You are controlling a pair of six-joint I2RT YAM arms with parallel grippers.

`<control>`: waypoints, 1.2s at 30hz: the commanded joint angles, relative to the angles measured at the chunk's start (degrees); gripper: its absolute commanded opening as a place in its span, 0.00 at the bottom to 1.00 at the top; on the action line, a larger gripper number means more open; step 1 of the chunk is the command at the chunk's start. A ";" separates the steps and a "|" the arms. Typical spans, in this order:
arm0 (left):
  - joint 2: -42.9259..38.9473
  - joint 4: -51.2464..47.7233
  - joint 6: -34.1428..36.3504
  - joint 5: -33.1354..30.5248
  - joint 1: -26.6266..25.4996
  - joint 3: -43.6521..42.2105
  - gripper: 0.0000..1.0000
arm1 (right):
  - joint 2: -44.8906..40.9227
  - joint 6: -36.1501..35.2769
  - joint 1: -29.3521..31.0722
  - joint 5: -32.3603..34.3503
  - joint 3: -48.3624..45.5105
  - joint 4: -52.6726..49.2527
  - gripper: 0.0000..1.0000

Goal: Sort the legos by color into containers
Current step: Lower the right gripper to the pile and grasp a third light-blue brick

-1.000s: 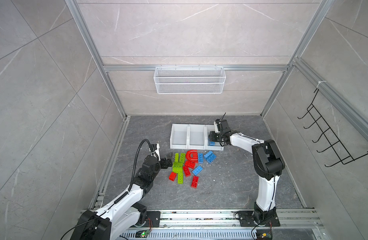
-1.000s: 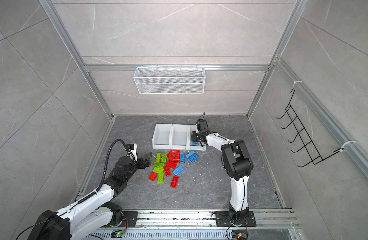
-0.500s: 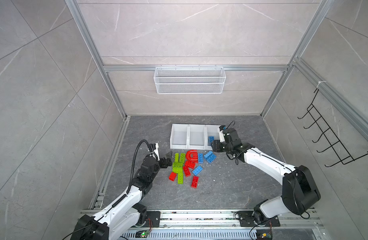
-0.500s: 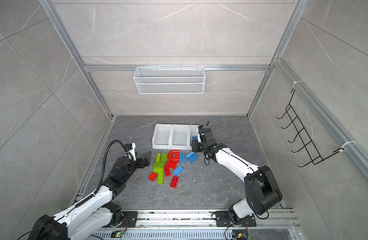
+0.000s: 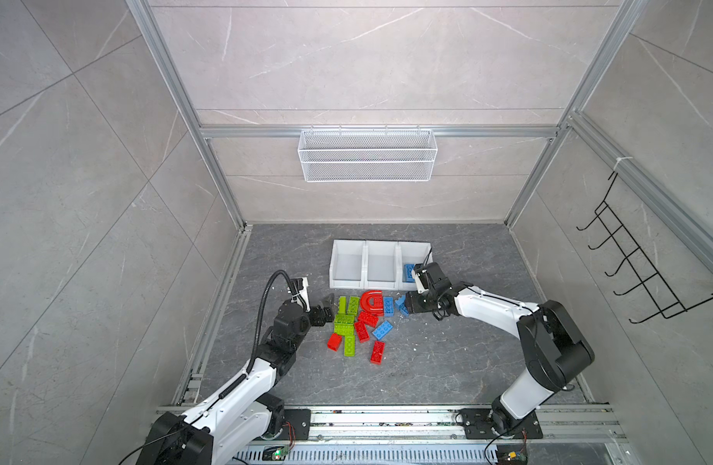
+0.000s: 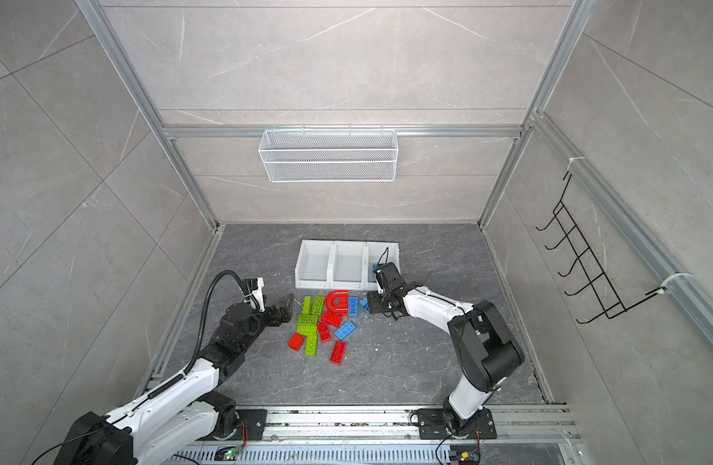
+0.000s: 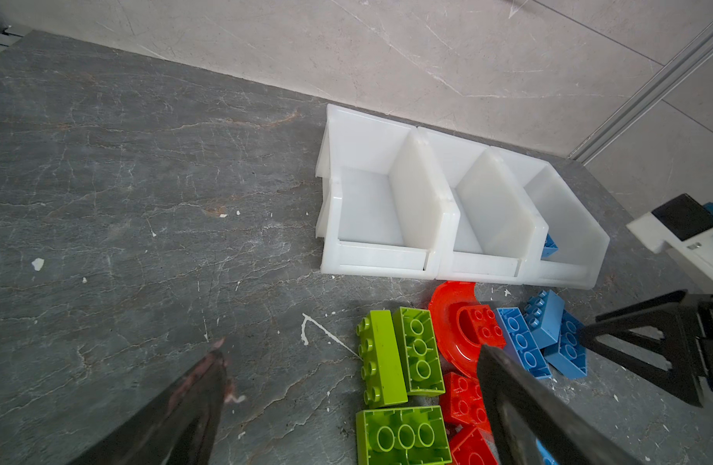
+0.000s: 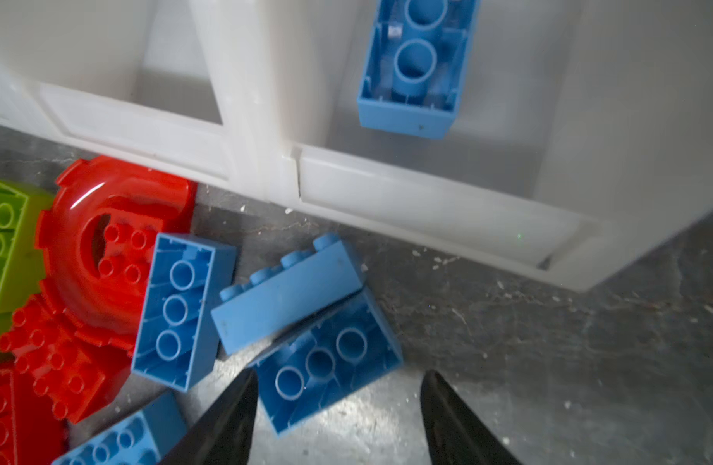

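Grippers both spread: right gripper (image 8: 338,378) straddles upturned blue brick (image 8: 326,362); left gripper (image 7: 351,350) beside green bricks (image 7: 417,350)

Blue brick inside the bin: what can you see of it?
The blue brick is a rectangular piece of smooth light-blue plastic. It lies upside down on the floor of the right-end container, hollow underside and round tubes facing up, set back from the front lip. It is the only brick seen in there. Nothing grips it. Its far end is cut off in the right wrist view.
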 commanded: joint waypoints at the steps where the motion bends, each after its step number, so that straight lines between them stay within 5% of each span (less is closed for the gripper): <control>1: 0.34 1.28 1.57 0.17 0.02 0.85 0.99 | 2.08 -0.42 0.16 1.70 2.39 -1.21 0.65; 17: 0.10 0.83 1.29 -0.13 0.06 1.05 0.99 | 2.35 3.05 0.63 1.40 -1.36 -1.84 0.65; 31: 0.32 0.91 0.90 0.09 0.06 1.07 0.99 | -16.34 8.89 1.57 2.19 -12.69 -8.23 0.63; 36: 0.33 0.92 0.84 0.20 0.04 1.06 0.99 | -16.63 6.80 2.31 2.18 -11.28 -7.29 0.62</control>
